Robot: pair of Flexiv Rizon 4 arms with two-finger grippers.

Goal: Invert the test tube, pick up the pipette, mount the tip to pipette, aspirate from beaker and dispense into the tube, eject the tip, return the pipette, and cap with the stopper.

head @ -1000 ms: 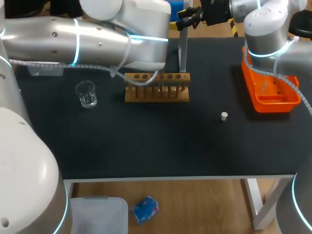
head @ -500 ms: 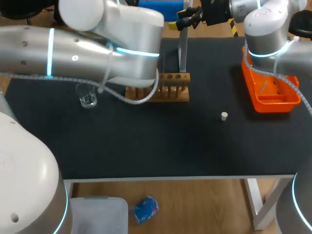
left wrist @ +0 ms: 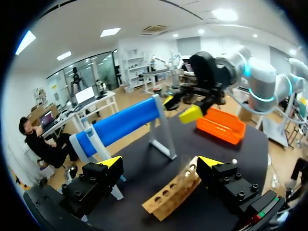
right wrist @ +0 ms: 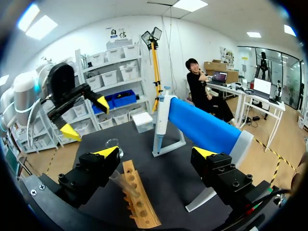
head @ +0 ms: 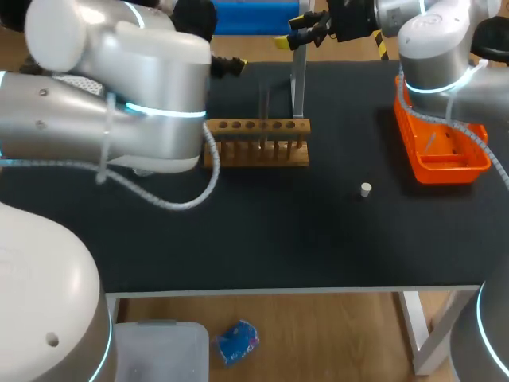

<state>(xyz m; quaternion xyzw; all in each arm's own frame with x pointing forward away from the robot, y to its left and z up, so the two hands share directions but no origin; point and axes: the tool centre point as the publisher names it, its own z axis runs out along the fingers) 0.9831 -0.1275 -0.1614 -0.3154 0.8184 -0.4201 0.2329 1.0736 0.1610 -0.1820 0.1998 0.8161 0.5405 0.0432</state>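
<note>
clear test tube (head: 266, 107) upright in wooden rack (head: 256, 153), white stopper (head: 365, 189) lying well apart

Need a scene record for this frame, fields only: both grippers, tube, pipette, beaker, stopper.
left gripper: open, empty
right gripper: open, empty
test tube: standing in wooden rack
pipette: on blue stand, not picked up
beaker: past the wooden rack, ahead of right gripper
stopper: lying loose between wooden rack and orange tray
</note>
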